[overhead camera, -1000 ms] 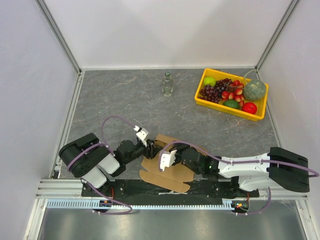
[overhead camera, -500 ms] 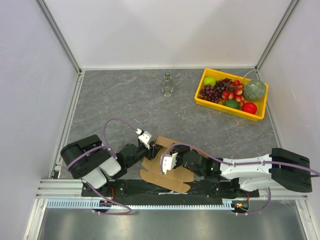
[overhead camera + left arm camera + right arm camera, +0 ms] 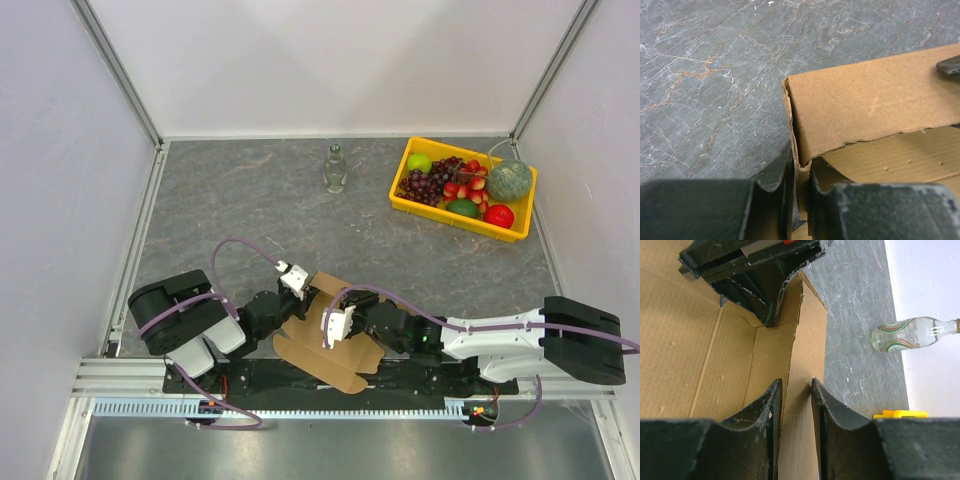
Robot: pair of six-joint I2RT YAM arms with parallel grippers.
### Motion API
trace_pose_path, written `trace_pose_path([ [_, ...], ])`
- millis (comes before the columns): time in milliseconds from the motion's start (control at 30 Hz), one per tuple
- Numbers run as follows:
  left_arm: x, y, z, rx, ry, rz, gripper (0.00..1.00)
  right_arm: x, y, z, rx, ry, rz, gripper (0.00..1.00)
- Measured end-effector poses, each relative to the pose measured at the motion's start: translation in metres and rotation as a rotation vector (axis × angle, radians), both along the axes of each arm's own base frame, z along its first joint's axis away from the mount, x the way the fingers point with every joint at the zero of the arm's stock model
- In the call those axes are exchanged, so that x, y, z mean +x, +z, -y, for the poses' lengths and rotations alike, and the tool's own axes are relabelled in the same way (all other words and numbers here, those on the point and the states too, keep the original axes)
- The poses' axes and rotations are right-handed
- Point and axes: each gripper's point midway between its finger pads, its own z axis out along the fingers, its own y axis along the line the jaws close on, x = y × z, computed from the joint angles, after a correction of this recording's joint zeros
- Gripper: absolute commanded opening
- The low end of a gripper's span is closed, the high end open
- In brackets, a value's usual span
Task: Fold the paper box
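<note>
Paper box [image 3: 340, 365] nearer, between both pincers [image 3: 799, 195] [image 3: 796, 410]

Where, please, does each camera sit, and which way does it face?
Top external: above, behind the bases, looking down on the table; left arm and right arm show.
Left wrist: looks along its fingers at the paper box wall.
Right wrist: looks along its fingers over the box to the left gripper.
Shared: top and right wrist show the bottle.

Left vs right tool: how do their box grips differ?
The left tool pinches the paper box at the raised wall's end corner; the right tool loosely straddles that same wall further along. The wall runs sideways from the left tool, but straight ahead between the right tool's fingers. Only the left is shut on cardboard.
</note>
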Motion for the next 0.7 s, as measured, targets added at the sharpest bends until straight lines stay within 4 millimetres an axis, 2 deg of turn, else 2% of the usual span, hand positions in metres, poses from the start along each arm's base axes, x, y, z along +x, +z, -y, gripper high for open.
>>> trace_pose_path([
  [167, 0.002, 0.0, 0.002, 0.016, 0.015, 0.019, 0.03, -0.003, 0.002, -0.002, 0.027, 0.011, -0.022, 0.37],
  [500, 0.004, 0.0, 0.004, 0.045, 0.034, 0.048, 0.02, -0.009, -0.002, -0.004, 0.048, 0.022, -0.061, 0.4],
  [600, 0.003, 0.0, 0.004, 0.053, 0.038, 0.054, 0.18, -0.01, -0.004, -0.004, 0.055, 0.023, -0.071, 0.4],
  [633, 0.003, 0.0, 0.004, 0.054, 0.039, 0.056, 0.2, -0.01, -0.004, -0.004, 0.057, 0.025, -0.074, 0.4],
  [700, 0.003, 0.0, 0.005, 0.059, 0.042, 0.061, 0.18, -0.011, -0.005, -0.004, 0.06, 0.027, -0.079, 0.4],
])
